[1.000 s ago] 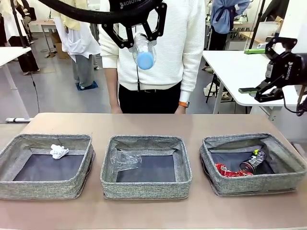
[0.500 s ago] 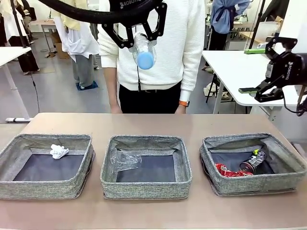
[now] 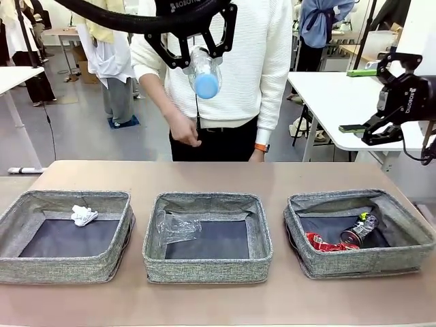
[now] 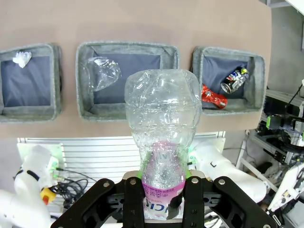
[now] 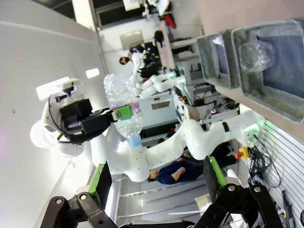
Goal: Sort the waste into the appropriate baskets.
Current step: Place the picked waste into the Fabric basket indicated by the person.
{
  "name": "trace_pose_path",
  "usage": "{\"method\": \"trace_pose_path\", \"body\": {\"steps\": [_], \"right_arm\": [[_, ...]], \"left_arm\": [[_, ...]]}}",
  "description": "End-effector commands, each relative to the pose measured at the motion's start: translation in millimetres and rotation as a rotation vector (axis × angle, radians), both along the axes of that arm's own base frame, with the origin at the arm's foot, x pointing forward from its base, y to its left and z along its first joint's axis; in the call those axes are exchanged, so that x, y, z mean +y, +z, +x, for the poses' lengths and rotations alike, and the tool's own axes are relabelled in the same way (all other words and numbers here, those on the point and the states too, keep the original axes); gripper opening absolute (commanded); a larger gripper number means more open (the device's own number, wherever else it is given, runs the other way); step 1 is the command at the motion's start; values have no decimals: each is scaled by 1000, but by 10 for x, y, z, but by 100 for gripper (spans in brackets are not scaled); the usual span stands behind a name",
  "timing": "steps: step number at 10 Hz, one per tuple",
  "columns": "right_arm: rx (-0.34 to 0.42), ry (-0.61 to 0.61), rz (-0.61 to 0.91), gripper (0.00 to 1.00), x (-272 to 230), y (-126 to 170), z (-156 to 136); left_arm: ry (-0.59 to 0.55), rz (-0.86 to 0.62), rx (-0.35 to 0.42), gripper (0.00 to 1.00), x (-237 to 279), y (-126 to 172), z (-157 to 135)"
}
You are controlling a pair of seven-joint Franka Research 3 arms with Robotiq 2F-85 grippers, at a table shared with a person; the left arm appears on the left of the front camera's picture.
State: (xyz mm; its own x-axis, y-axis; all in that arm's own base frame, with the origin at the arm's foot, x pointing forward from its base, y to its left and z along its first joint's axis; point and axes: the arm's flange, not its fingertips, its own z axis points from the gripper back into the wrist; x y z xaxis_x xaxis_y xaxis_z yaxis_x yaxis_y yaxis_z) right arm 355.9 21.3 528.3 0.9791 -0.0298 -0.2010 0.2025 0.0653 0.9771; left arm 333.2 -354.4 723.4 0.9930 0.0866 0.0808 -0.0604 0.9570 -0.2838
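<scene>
My left gripper (image 3: 197, 51) hangs high above the middle basket (image 3: 204, 267), shut on a clear plastic bottle (image 3: 203, 71) with a blue cap. The left wrist view looks down the bottle (image 4: 161, 123) between the left gripper's (image 4: 163, 190) jaws at all three baskets. A crushed clear bottle (image 3: 176, 227) lies in the middle basket. The left basket (image 3: 20, 269) holds a white tissue wad (image 3: 84, 215). A red can (image 3: 323, 242) and a dark can (image 3: 359, 228) rest in the right basket (image 3: 361, 262). My right gripper (image 3: 361, 133) hovers open, high at the right, with nothing in it.
A person in a white sweater stands at the far side of the brown table (image 3: 218, 174), one hand (image 3: 184, 131) held in front of the waist. A white table (image 3: 327, 95) stands behind at the right.
The person's hand has come up from the side to the front of the waist. Both arms and the held bottle have stayed still.
</scene>
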Motion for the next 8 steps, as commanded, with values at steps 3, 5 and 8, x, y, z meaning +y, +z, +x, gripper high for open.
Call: {"method": "trace_pose_path", "body": {"steps": [3,5,8], "right_arm": [[13,-11,22,100,20,44,0],[13,-11,22,100,20,44,0],[13,-11,22,100,20,44,0]], "left_arm": [[-18,-5,-1,22,44,25,-9],[-18,-5,-1,22,44,25,-9],[-18,-5,-1,22,44,25,-9]]}}
